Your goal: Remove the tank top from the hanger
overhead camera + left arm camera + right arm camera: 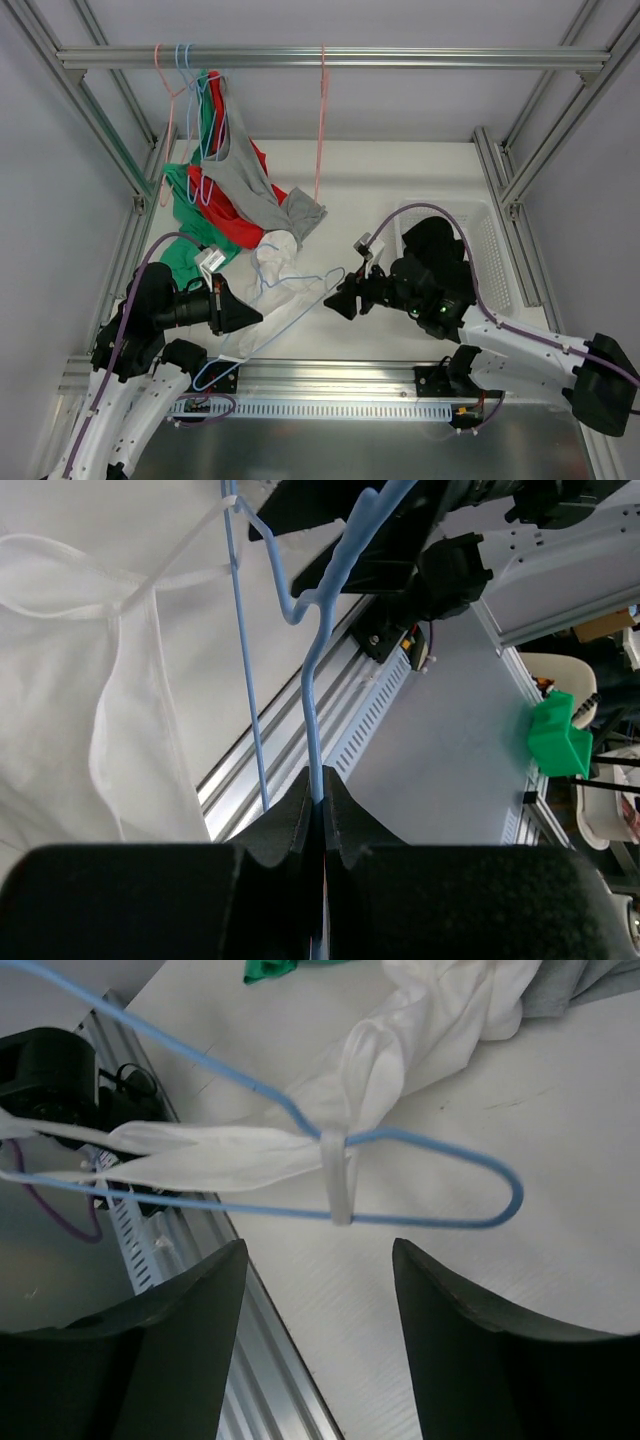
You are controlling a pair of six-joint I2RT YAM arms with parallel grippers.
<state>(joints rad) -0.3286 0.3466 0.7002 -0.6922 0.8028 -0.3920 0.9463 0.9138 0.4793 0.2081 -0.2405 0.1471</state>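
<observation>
A blue wire hanger lies slanted over the table's near middle. My left gripper is shut on its wire, which runs up from between the closed jaws in the left wrist view as the hanger. The white tank top is bunched on the table, with its fabric beside the wire. One strap loops around the hanger's rounded end. My right gripper stands open just short of that end with nothing between its fingers. From above the right gripper is at the hanger's right tip.
Green, red and grey garments hang from hangers on the top rail, beside a bare pink hanger. A white basket holding dark cloth stands at the right. An aluminium rail runs along the near edge.
</observation>
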